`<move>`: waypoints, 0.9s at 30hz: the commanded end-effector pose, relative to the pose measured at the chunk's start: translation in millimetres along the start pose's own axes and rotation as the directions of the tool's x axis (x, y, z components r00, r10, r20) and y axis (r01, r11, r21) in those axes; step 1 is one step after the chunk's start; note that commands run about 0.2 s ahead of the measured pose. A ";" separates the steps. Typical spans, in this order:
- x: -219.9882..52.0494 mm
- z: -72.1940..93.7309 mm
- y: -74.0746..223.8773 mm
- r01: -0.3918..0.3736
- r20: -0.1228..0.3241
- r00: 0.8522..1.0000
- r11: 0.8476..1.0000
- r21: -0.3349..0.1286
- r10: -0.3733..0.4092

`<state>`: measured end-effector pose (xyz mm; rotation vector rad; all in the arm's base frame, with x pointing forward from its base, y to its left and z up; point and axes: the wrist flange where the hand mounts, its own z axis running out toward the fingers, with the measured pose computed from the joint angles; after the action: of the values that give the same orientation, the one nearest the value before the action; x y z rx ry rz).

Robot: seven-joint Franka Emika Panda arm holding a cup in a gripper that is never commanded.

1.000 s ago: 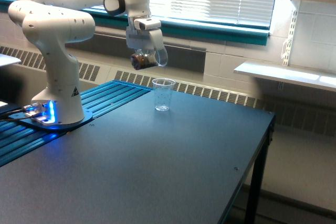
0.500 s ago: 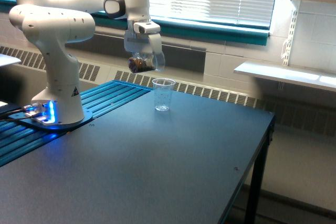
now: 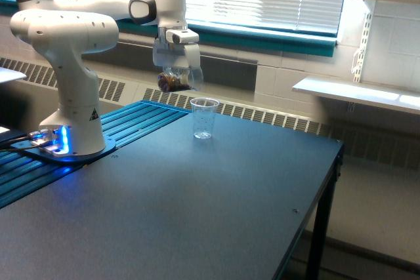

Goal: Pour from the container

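Gripper [image 3: 176, 73] clamps container [image 3: 178, 80], brown contents inside, high left of cup [image 3: 204, 118] near table's [image 3: 216, 195] far edge. Centre mouth over cup, tip slowly.

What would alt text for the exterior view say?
A white robot arm's gripper holds a clear container with something brown inside, in the air, up and toward the view's left of a small clear cup standing upright on a dark table.
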<state>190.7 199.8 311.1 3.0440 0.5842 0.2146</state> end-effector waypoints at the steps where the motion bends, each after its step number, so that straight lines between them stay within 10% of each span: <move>1: -6.8 1.9 10.8 -0.029 0.001 1.000 0.999 -0.019 0.029; 27: -11.2 11.3 2.3 -0.045 0.005 0.999 0.998 -0.035 0.046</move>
<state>184.0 202.9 298.8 3.0157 0.5615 0.1775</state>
